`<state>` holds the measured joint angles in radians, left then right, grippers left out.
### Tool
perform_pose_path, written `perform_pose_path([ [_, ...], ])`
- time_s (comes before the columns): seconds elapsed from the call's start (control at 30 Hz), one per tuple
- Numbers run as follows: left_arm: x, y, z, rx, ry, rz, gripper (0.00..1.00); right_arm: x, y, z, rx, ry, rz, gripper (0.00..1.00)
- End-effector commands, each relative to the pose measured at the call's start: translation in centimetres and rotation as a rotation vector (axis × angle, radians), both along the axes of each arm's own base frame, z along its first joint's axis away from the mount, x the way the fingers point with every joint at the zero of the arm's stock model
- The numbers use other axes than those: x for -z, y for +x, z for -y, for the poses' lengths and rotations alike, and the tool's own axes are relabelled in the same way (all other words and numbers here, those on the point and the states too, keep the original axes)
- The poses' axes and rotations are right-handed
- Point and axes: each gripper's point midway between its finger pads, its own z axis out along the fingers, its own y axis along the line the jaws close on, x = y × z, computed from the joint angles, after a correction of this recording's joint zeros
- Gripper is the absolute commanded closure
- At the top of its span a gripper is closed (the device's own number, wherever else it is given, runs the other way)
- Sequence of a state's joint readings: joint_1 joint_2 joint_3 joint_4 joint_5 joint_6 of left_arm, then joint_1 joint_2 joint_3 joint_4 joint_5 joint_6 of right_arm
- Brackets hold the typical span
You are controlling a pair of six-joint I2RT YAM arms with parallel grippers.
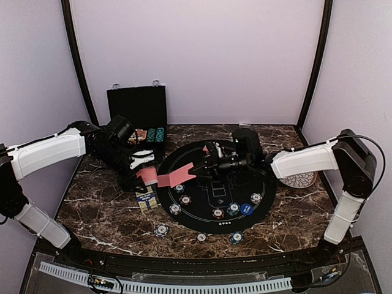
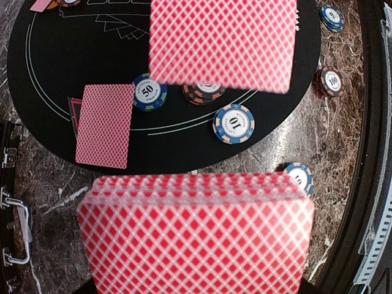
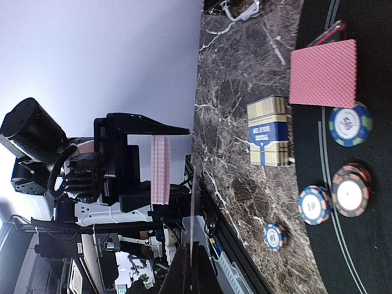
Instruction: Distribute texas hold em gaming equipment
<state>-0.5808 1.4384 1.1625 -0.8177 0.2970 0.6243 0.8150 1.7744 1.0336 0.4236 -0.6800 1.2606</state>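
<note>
Dealing is the step in hand, as I read it. My left claw (image 1: 144,174) is closed tight on the deck (image 2: 196,239) of red-backed cards and holds it above the tabletop (image 1: 104,214), just off the left edge of the round black mat (image 2: 49,61). My right claw (image 1: 197,168) is pinched shut on a single card (image 2: 223,43). That card hangs back-up in the air over the mat, apart from the deck. One dealt card (image 2: 105,125) lies face down on the mat's left side, just beside a blue chip marked fifty. More chips (image 2: 233,123) sit along the mat's near edge, and a few lie on the bare stone beyond it. A card box (image 3: 268,130) sits on the tabletop beside the mat.

Next, I judge, the right arm has to carry its card to a player's spot and lay it flat, back up and clear of the chips, before the claw opens. Gripped by one edge, the card could sag or slip out, so I would go slowly and lower it right onto the mat.
</note>
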Motion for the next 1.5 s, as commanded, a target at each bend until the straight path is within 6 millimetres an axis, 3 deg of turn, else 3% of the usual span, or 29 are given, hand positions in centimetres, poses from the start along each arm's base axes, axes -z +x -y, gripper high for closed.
perform_pose_path([
  [0.0,-1.2,0.1,0.3,0.011,-0.022,0.022,1.0,0.4,0.3,3.6,0.044,-0.03,0.024,1.0],
  [0.3,-1.5,0.1,0.3,0.013,-0.025,0.02,1.0,6.1,0.8,10.6,0.122,-0.217,-0.023,1.0],
  [0.47,-1.4,0.1,0.4,0.012,-0.026,0.016,1.0,8.3,1.3,13.4,0.165,-0.296,-0.031,1.0],
  [1.0,-1.6,0.0,0.3,0.009,-0.023,0.015,1.0,12.0,2.4,14.6,0.168,-0.463,-0.026,1.0],
  [1.27,-1.6,0.0,0.3,0.012,-0.022,0.012,1.0,12.1,3.1,16.3,0.202,-0.597,0.015,0.65],
  [1.47,-1.6,0.0,0.4,0.01,-0.024,0.012,1.0,8.7,4.6,16.3,0.275,-0.571,0.096,0.45],
])
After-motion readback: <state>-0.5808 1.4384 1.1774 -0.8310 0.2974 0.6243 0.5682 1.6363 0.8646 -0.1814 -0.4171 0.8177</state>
